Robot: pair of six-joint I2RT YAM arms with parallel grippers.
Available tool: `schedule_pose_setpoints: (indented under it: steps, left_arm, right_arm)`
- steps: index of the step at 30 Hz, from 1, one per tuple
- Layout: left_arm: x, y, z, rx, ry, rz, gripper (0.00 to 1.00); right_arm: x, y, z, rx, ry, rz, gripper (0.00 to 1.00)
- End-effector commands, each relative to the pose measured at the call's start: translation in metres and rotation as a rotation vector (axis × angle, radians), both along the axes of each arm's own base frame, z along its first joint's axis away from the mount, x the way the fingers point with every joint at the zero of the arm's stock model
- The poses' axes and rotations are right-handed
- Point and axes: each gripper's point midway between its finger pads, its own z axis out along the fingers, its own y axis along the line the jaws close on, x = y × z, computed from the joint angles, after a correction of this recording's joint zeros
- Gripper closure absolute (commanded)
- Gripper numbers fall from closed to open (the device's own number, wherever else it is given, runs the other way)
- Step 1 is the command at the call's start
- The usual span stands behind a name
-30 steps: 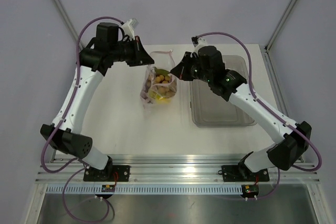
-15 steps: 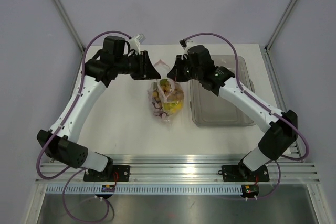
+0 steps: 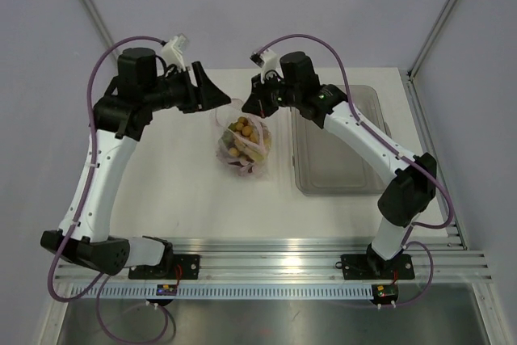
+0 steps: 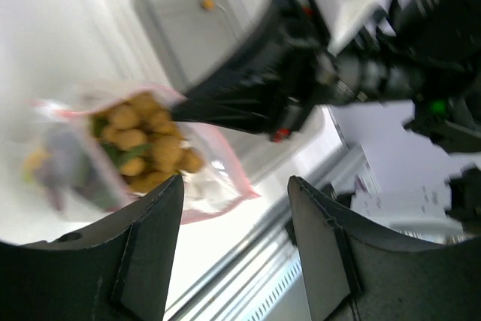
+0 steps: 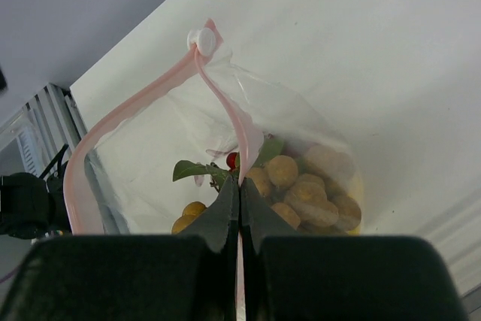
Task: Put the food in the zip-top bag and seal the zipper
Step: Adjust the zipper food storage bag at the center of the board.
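The zip-top bag (image 3: 242, 145) hangs low over the table from my right gripper (image 3: 247, 110), with its mouth open. The food is inside it: tan round fruits (image 5: 310, 184) on top and yellow bananas (image 3: 258, 152) beneath. A dark blur (image 4: 62, 173) low in the bag may be grapes. My right gripper (image 5: 240, 183) is shut on the pink zipper (image 5: 219, 97) at the bag's near rim. The zipper's white slider (image 5: 201, 39) sits at the far end. My left gripper (image 3: 220, 99) is open just left of the bag's top. Nothing lies between its fingers (image 4: 154, 249), and the bag (image 4: 143, 148) is beyond them.
A rigid clear tray (image 3: 339, 151) lies right of the bag, under the right forearm. The right arm's black wrist (image 4: 293, 88) crosses close in front of the left wrist camera. The table's metal front rail (image 3: 275, 248) runs along the near edge.
My left gripper has opened, let go of the bag's rim and pulled back to the left. My right gripper has carried the bag slightly left, still shut on the zipper.
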Motion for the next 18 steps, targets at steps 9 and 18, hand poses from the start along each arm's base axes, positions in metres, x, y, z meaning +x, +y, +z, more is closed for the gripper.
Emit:
schedule_pose_setpoints:
  steps: [9,18]
  left_arm:
    - [0.041,0.068,-0.009,0.055,-0.368,0.151,0.30]
    - [0.035,0.069,-0.052,0.075,-0.675,-0.080,0.28]
  right_arm:
    - [-0.019,0.006,0.039,0.064,-0.106,0.178,1.00]
    - [-0.021,-0.011,0.031,0.107,-0.010,0.355,1.00]
